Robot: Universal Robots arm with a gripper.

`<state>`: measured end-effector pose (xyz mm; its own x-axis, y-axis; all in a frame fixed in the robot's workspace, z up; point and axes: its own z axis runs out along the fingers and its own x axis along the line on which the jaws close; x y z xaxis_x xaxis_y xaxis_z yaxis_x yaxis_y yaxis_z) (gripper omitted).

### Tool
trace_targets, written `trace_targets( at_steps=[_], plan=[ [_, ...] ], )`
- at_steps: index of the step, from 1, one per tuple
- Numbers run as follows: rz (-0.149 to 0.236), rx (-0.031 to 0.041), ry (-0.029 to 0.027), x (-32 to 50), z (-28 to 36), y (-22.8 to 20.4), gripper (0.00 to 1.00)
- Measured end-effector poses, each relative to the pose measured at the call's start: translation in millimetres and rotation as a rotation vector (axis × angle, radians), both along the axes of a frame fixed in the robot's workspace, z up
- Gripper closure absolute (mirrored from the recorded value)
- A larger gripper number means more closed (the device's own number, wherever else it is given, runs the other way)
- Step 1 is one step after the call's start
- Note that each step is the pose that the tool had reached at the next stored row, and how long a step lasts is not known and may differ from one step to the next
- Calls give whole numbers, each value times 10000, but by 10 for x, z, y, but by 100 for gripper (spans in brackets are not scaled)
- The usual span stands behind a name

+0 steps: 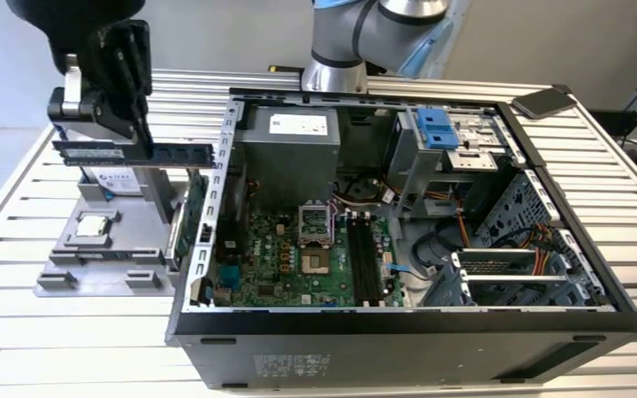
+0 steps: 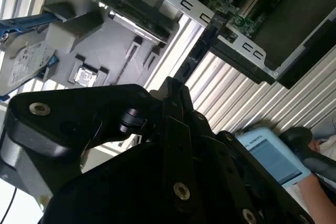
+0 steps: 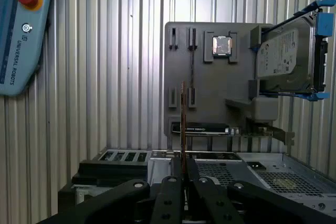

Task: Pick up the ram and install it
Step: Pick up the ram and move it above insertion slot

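The ram (image 1: 175, 153) is a thin, long, bluish-green stick. It hangs level in the air above the grey fixture (image 1: 70, 278), at the exterior view's left, outside the computer case. My gripper (image 1: 133, 143) is shut on it from above, near the stick's middle. In the first wrist view the ram (image 3: 182, 119) shows edge-on, rising from between the black fingers (image 3: 169, 187). The black memory slots (image 1: 365, 259) lie on the motherboard inside the open case, to the right of the ram and lower.
The fixture also carries a square silver processor (image 1: 94, 224), a hard drive (image 1: 114, 178) and an upright green expansion card (image 1: 193, 217). The case wall (image 1: 226, 157) stands between fixture and motherboard. A teach pendant (image 3: 21, 30) lies on the slatted table, and a hand (image 2: 317, 153) rests by it.
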<state>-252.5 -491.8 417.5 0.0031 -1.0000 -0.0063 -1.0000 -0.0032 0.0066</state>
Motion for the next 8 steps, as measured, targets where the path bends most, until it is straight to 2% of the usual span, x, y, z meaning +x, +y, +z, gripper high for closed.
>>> trace_targets(
  at_steps=[1, 8],
  plan=[
    [2, 1, 14, 150, 0, 0, 100],
    [4, 1, 29, 326, 0, 0, 100]
  ],
)
